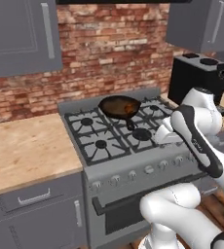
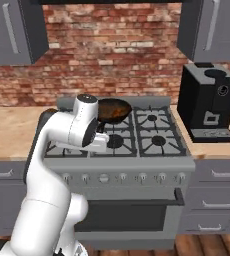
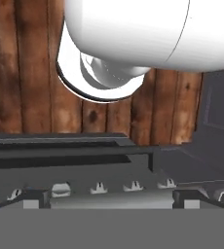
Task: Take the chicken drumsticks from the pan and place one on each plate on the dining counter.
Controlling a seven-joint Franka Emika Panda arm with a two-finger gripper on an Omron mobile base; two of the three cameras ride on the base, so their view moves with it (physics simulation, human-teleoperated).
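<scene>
Grey stove [image 1: 133,160]; black coffee machine [image 2: 209,102]

Red brick wall [image 2: 112,55] behind a grey stove [image 2: 137,170], wooden worktops [image 1: 21,151], grey cabinets [image 1: 21,34], plank floor [image 3: 31,73]

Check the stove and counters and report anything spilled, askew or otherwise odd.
Nothing stands out. The pan sits flat on a rear burner of the stove, handle toward the front, nothing spilled around it. The coffee machine stands upright on the counter.

Pan [image 1: 119,106] on stove [image 1: 126,146] rear burner; coffee machine [image 2: 207,102] right; contents unclear.
</scene>
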